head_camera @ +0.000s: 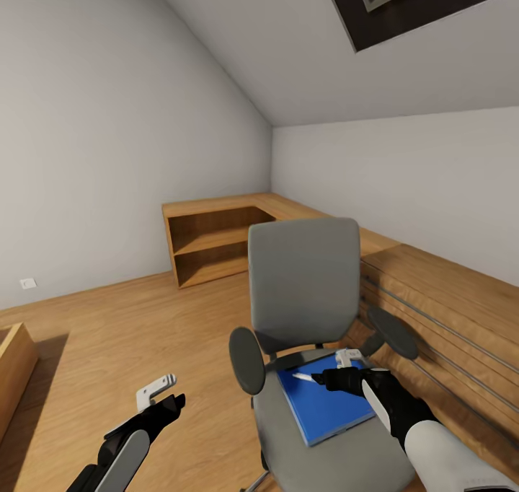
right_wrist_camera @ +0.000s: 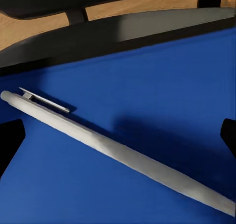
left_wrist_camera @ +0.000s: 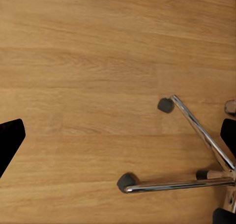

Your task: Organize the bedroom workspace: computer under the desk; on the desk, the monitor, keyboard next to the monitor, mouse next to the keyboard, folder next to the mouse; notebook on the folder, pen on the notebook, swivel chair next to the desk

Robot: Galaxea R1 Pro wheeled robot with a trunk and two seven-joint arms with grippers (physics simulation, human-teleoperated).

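My right gripper (head_camera: pixel 337 376) hovers spread open over the pen (right_wrist_camera: pixel 113 147), which lies on the blue folder (head_camera: pixel 324 405) on the swivel chair (head_camera: pixel 306 297) seat. I should descend straddling the barrel squarely, then pinch gently. My left gripper (head_camera: pixel 160 398) hangs open above the floor (left_wrist_camera: pixel 98 61).

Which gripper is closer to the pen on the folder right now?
Right. The right gripper hovers just over the pen lying on the folder; the left gripper hangs beside the swivel chair, above the floor.
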